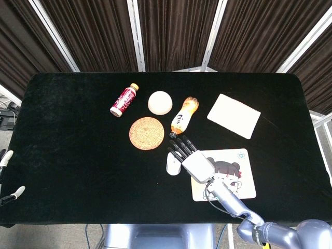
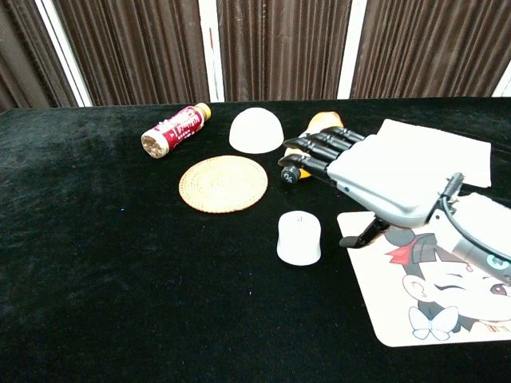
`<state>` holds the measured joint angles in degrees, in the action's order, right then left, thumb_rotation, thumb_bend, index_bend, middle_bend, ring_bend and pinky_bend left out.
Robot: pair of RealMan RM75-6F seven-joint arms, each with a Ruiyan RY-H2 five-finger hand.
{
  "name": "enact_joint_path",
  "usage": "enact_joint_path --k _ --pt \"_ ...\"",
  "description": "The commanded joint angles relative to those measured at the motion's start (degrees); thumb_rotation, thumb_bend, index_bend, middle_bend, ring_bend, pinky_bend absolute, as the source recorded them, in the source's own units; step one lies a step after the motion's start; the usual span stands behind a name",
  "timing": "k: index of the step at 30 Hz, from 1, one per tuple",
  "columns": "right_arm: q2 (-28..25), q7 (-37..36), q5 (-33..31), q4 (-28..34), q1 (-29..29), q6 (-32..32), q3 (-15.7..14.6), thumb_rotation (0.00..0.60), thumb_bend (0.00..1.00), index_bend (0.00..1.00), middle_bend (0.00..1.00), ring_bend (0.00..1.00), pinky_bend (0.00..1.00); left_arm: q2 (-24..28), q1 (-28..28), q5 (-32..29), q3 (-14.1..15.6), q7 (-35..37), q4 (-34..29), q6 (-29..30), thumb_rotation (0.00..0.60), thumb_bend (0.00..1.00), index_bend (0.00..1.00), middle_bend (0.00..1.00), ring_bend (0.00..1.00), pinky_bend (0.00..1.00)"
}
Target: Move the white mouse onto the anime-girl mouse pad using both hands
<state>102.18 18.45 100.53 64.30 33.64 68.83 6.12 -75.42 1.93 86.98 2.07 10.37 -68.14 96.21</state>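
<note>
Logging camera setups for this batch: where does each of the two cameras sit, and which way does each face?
Head view: high above the near edge, looking steeply down on the whole black table; shows the right hand with its forearm, and the left hand's fingertips at the left edge.
Chest view: low at the near edge, looking across towards the curtains; shows only the right hand.
Shared: white mouse, anime-girl mouse pad, round woven coaster.
</note>
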Motion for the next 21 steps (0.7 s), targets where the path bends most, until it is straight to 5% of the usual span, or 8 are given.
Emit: enact_joint_path --k 1,21 --pt "2.0 -1.4 -0.3 -2.8 1.0 -0.1 -0.4 0.6 0.0 0.08 0.0 0.0 0.0 0.2 0.0 0.5 -0.1 -0.1 -0.2 -0.3 0.6 0.13 0.0 0.0 0.0 0.0" --pt "8.9 -6.7 -1.9 -11.9 5.2 -1.8 -1.5 0.6 0.0 0.16 0.0 0.0 0.0 0.6 -0.6 1.6 -1.3 2.9 0.0 -1.1 0.6 0.12 0.0 0.0 0.0 0.0"
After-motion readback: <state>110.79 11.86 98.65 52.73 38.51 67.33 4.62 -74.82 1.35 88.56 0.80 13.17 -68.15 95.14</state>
